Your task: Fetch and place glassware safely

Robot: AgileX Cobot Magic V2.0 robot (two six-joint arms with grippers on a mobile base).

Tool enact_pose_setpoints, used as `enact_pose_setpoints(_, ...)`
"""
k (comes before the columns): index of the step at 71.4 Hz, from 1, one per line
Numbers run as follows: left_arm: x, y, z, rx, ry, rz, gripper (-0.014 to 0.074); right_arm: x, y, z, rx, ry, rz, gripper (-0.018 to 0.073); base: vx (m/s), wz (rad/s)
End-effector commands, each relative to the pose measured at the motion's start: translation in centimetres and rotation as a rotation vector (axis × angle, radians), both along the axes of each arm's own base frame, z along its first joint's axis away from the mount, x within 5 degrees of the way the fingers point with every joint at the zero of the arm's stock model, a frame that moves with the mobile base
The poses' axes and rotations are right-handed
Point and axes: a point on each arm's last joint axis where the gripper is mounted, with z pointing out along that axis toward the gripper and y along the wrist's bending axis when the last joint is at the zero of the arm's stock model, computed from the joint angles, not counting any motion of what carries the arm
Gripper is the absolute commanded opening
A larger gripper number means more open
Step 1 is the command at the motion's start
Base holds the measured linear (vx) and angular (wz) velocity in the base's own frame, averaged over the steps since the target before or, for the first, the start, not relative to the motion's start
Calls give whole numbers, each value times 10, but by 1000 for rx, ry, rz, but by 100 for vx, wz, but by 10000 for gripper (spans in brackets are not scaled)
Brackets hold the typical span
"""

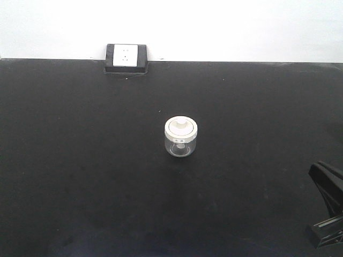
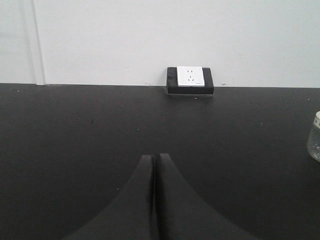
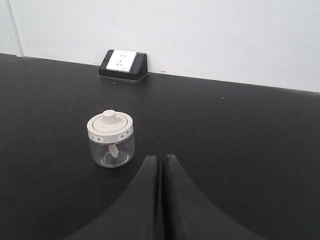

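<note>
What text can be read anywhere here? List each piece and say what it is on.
Nothing can be read.
Jar lid: two small label patches with dark marks on the rim, too small and blurred to read.
Socket: a white face with only slots, no lettering seen.

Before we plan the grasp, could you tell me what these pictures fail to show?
- Glass jar: left wrist view shows only a sliver, cut off by the right edge.
- Lid markings: too small to read in the right wrist view.
- Right gripper: cut by the front view's edge.
- Left gripper: absent from the front view.
</note>
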Motion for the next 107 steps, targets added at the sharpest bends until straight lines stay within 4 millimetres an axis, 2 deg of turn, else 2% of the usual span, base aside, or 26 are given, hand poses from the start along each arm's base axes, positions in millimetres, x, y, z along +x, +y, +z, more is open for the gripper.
enact_pose_setpoints(1,0,-2,-2,-19,-53,-28,-7,1,3,14,22,-72,28,-8,0,0)
enact_pose_setpoints(89,0,-2,-2,-19,-52,-27,-7,2,2,12,7,-61,23,-8,0,0)
enact_pose_setpoints(97,0,-2,-2,-19,-52,-27,-7,7,-5,8,-11,-29,-50,-8,0,0)
enact_pose_setpoints(107,0,-2,-2,-19,-52,-27,-7,9,-20,-7,75,31,-196,-8,0,0)
